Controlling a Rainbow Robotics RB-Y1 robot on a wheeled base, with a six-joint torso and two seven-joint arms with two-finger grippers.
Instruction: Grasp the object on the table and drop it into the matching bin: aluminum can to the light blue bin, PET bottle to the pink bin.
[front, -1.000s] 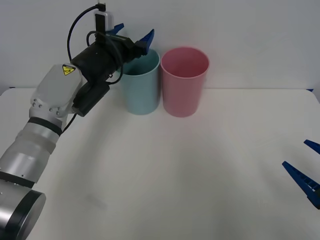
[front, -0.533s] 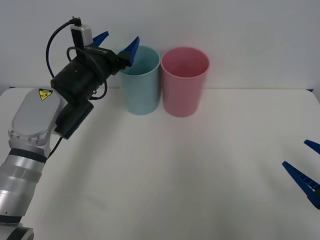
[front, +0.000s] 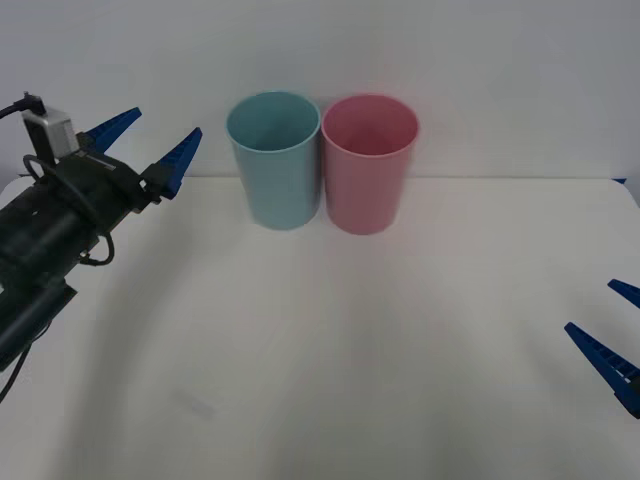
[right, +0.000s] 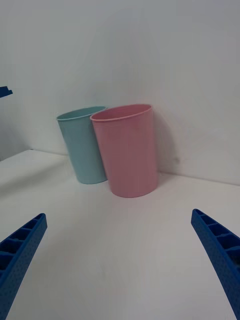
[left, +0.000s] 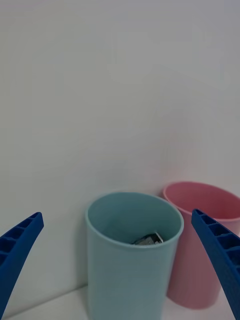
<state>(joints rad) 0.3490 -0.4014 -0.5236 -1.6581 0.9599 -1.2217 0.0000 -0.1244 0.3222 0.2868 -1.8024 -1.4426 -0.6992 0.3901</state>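
left gripper (front: 148, 146): raised above the table's far left part, to the left of both bins and well apart from them; its two blue ribbed fingers (left: 17, 252) are spread wide with nothing between them.
right gripper (front: 618, 335): raised above the table's right edge, well apart from the bins; fingers (right: 220, 252) splayed apart and empty (it sits idle there).
aluminum can (left: 148, 239): inside the light blue bin, seen from the left wrist camera as a dark grey and silver shape just behind the near side of the rim; most of it is hidden by the bin wall.
light blue bin (front: 274, 160): upright at the far middle of the table, round rim up, its side touching or just beside the pink bin (which of the two i cannot tell).
pink bin (front: 368, 163): upright, immediately right of the light blue bin, about the same height; its inside looks plain pink from the front.
table (front: 330, 350): white and matte, running back to a pale wall behind the bins.
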